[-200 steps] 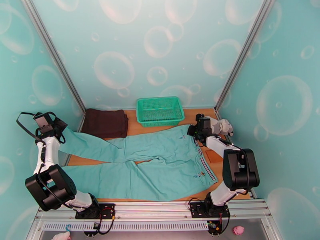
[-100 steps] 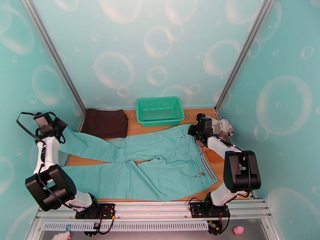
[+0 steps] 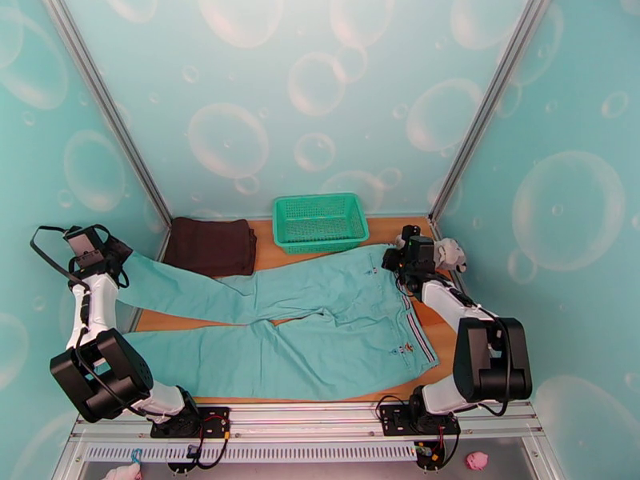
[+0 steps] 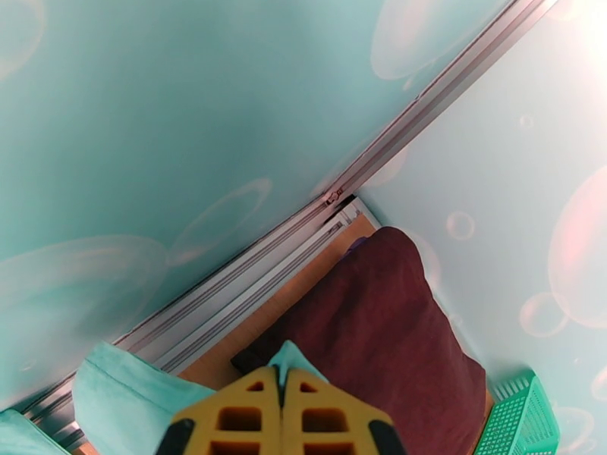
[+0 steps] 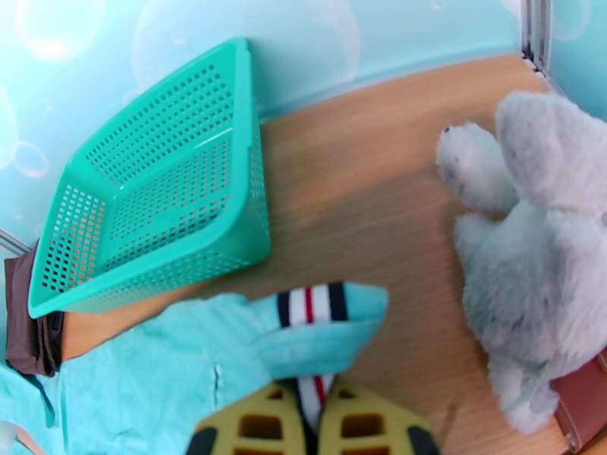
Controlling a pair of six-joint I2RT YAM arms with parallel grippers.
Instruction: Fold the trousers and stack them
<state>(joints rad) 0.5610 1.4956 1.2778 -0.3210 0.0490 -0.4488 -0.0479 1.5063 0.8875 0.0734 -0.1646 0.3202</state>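
Left jaws pressed shut on the hem (image 4: 291,359) of the far leg, right jaws pressed shut on the striped waistband (image 5: 312,303), both pinching cloth with no gap between the yellow pads. The trousers (image 3: 320,346) lie spread lengthwise across the bench (image 5: 379,191), waist at the right, both legs running left, the far leg angling up to the left jaws at the bench's left edge. Progress, as I judge it: early. No fold is made yet, the legs lie apart and the garment is at full length. The two grips sit on the far side's ends, so the set-up reads as the first fold, far half over near half. Left to do: that fold, shortening folds, then stacking, probably on the dark brown folded garment (image 3: 212,246) at the back left beside the green basket (image 3: 318,222) — that spot is a guess. Hard to make out: the near leg's hem runs under the left arm (image 3: 96,314), the right arm (image 3: 448,302) covers part of the waistband, how deep the cloth sits in either pinch is cut off at the wrist views' bottom edge, and I cannot tell whether the held ends are lifted off the bench. A grey plush toy (image 5: 531,244) sits near the right jaws, with a brown item under it — unclear what.
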